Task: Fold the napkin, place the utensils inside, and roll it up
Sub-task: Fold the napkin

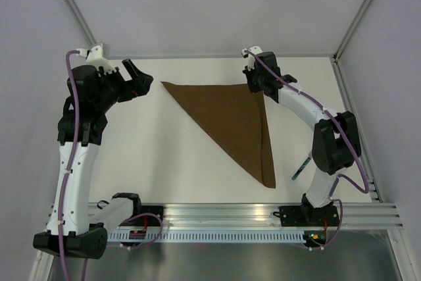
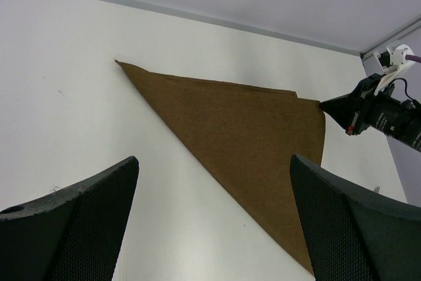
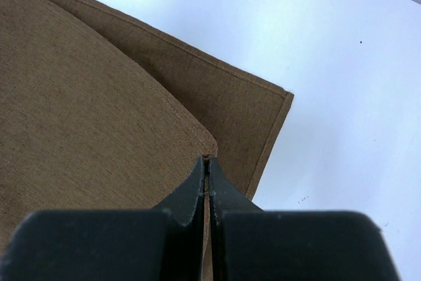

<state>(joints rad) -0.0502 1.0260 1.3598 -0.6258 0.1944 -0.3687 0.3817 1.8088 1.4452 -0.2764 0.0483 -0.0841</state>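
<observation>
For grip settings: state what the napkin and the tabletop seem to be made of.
Napkin: woven fabric, matte brown; fine weave and a stitched hem show in the right wrist view. Tabletop: smooth white board, perhaps laminate or paint; uniform, no grain.

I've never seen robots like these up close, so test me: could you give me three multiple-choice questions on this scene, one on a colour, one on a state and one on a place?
1. What colour is the napkin?
A white
B dark brown
C blue

2. How is the left gripper?
A open
B shut on the napkin
C shut, empty

3. Where is the knife?
A on the napkin
B on the table beside the right arm
C in the left gripper

Answers:
1 B: the cloth shows brown in every view.
2 A: its fingers stand wide apart in the left wrist view.
3 B: it lies by the right arm, apart from the napkin.
</observation>
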